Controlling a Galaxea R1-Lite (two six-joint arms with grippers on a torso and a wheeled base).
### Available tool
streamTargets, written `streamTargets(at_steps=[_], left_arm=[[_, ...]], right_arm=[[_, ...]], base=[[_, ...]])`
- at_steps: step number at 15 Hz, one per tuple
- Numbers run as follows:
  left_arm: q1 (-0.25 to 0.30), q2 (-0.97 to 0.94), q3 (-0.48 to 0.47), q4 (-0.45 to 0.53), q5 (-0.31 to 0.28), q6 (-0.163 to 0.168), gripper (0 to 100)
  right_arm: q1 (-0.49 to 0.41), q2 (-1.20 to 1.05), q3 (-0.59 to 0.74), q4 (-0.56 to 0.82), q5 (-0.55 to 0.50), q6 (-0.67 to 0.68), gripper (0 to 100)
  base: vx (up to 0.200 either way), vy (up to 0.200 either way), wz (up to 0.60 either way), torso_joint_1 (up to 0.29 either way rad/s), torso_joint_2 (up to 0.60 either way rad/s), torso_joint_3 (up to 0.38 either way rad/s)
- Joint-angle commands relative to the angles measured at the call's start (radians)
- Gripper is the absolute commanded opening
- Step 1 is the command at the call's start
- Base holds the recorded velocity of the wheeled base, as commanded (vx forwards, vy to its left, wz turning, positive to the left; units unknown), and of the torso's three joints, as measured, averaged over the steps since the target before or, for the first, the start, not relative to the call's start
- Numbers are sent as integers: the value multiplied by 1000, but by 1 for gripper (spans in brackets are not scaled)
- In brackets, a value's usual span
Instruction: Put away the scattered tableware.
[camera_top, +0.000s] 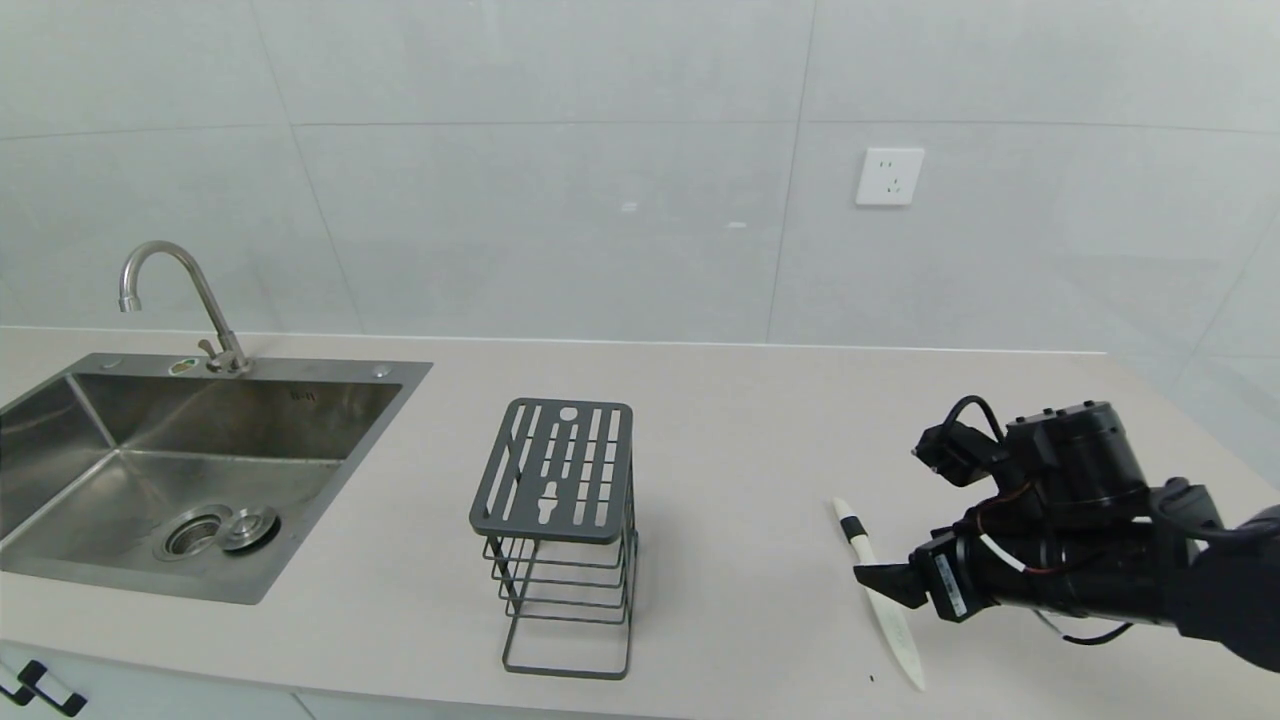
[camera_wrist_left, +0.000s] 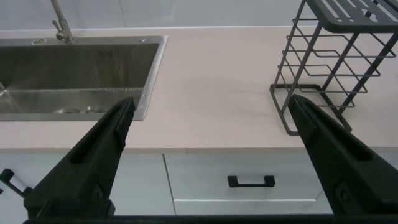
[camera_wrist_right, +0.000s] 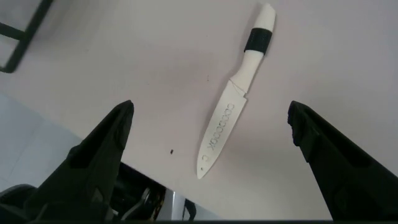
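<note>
A white knife (camera_top: 897, 630) with a black band on its handle lies flat on the beige counter at the right, near the front edge. My right gripper (camera_top: 890, 585) hangs just above it, open; in the right wrist view the knife (camera_wrist_right: 233, 109) lies on the counter between the spread fingers of my right gripper (camera_wrist_right: 210, 109), untouched. A dark grey wire rack (camera_top: 555, 500) with a slotted top stands at the counter's middle. My left gripper (camera_wrist_left: 211, 102) is open and holds nothing, out in front of the counter edge between the sink (camera_wrist_left: 74, 68) and the rack (camera_wrist_left: 336, 62).
A steel sink (camera_top: 230, 400) with a faucet (camera_top: 180, 290) takes up the left of the counter. A wall outlet (camera_top: 889, 176) sits on the tiled wall behind. A drawer with a black handle (camera_wrist_left: 250, 181) lies below the counter edge.
</note>
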Motion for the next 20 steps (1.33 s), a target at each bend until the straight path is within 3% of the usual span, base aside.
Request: streamTargets(at_steps=[1,6,10,20], left_arm=[[0,2,0,0,0,0,100],[0,2,0,0,0,0,100],[0,2,0,0,0,0,100],[0,2,0,0,0,-2,100]], right_arm=[[8,76,-7,-12,-16,1,100],[-3,160,-25,-30,-105,36,100],[-19,263,-31,-147,-177,39,100],[5,333,-45,-191,-174,39,100]], base=[[0,0,0,0,0,0],[0,0,0,0,0,0],[0,0,0,0,0,0],[0,0,0,0,0,0]])
